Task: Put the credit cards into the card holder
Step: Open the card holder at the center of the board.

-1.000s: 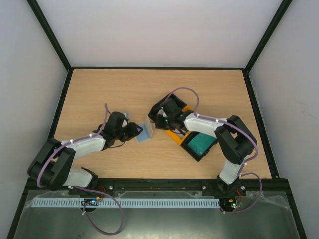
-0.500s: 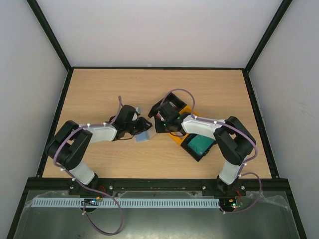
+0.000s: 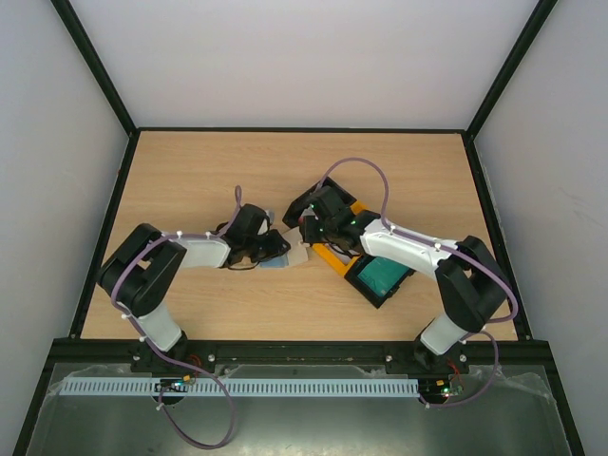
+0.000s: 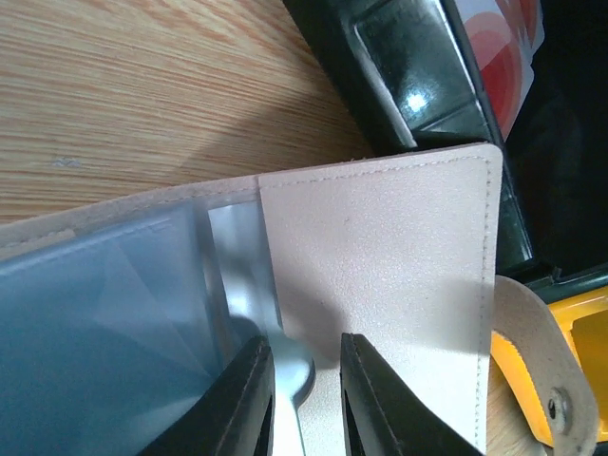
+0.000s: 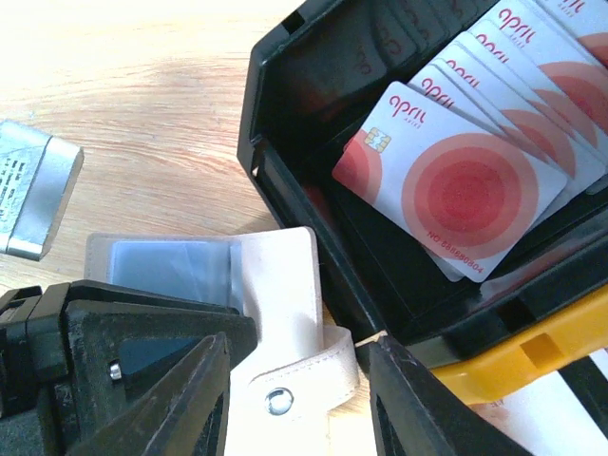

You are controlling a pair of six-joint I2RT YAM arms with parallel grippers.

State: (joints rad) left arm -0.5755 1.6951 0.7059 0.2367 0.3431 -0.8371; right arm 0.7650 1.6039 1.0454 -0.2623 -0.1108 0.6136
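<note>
The beige card holder [image 3: 296, 255] lies open on the table against the black-and-yellow tray [image 3: 334, 260]. Its greyish-blue sleeves [image 4: 104, 313] are on the left and its beige flap [image 4: 399, 256] on the right. My left gripper [image 4: 302, 351] is nearly shut on a sleeve edge of the holder; in the top view this gripper [image 3: 277, 249] sits at the holder's left. My right gripper [image 5: 296, 356] is open and hovers over the holder's snap strap [image 5: 285, 394]. Several red-and-white credit cards [image 5: 465, 180] lie fanned in the tray. A teal card [image 3: 380, 275] lies in another compartment.
The tray's black wall [image 5: 285, 123] touches the holder's flap edge. A small silver-grey block [image 5: 33, 199] shows behind the holder. The two arms meet close together at mid-table.
My left arm carried the holder to the right, up to the tray. My right gripper came to sit over its strap.
</note>
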